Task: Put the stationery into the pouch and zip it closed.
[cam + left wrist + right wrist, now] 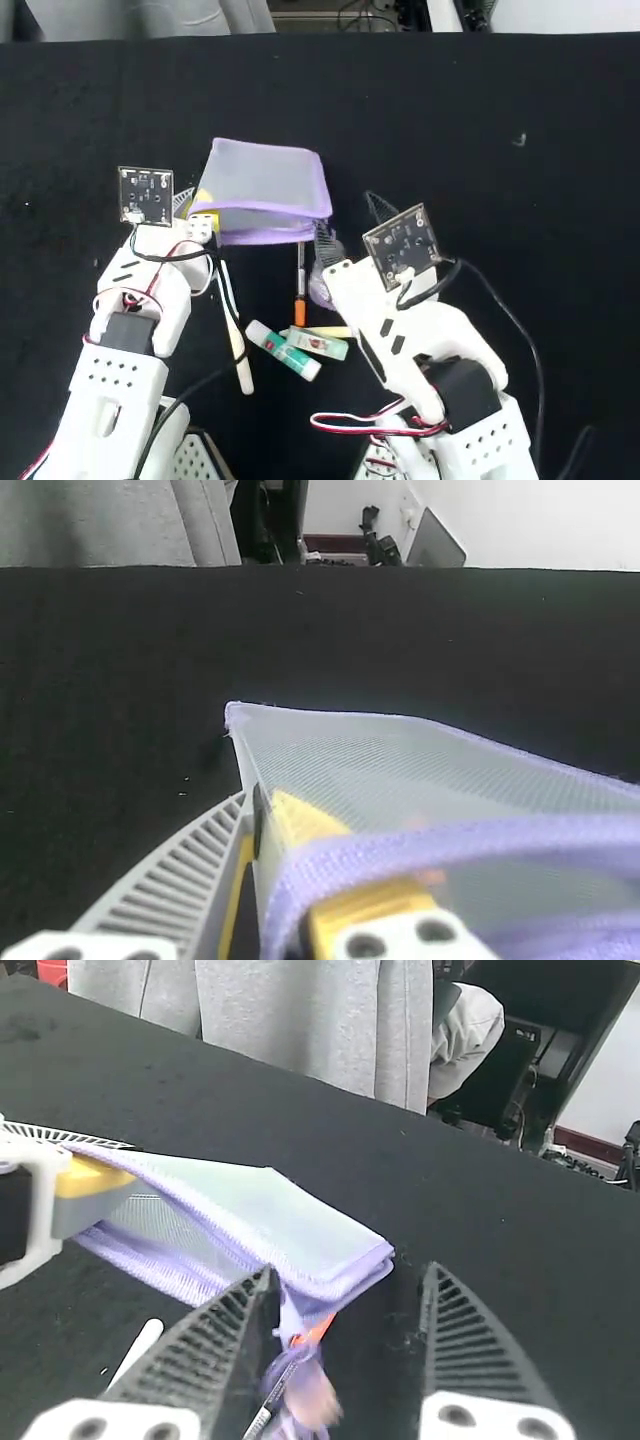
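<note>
The left tool [203, 224] is pinching the pouch [262, 180] at its 8 o'clock corner. From its own wrist you can see the grey ribbed finger outside and the yellow one showing through the mesh, with the purple zip band running across it. The right tool [350, 1278] is spread wide at the pouch's 5 o'clock corner. That corner sits in the gap between its jaws, and a purple tab [300, 1400] hangs just below it, probably the zip pull, though it's too blurred to be sure.

The pouch is held up off the black bench [500, 200], a little toward 11 o'clock from the middle. None of the stationery is inside yet. An orange-banded pen [300, 290] lies at 6 o'clock from the pouch, pointing up at its near edge. A long white pen [236, 340] slants away at 7 o'clock, close beside the left arm. Two short white-and-green pieces [295, 350] lie touching each other below the orange-banded pen, between the two arms.

I'd say this is the opening step: one side is anchored and the other has just let go of the open mouth. Next, the right tool needs to move off the pouch and pick up the stationery. Then it should put the pens in through the gaping mouth while the left grip holds the pouch
</note>
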`<move>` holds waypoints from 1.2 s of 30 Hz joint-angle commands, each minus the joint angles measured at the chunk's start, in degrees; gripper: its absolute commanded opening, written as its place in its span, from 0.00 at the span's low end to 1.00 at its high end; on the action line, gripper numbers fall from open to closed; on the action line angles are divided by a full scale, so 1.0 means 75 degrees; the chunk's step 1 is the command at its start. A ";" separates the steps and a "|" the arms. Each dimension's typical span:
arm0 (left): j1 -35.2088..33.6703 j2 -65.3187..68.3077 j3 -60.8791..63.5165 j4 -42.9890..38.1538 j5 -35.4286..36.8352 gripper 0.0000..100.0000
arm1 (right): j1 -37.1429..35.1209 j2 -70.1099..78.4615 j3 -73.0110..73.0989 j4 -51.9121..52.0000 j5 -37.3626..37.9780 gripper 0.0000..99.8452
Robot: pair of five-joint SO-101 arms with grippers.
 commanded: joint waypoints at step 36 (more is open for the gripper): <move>-0.3393 0.5919 -0.9747 0.6505 0.1102 0.03 | -0.0105 0.6652 -0.4003 0.1418 -0.1407 0.23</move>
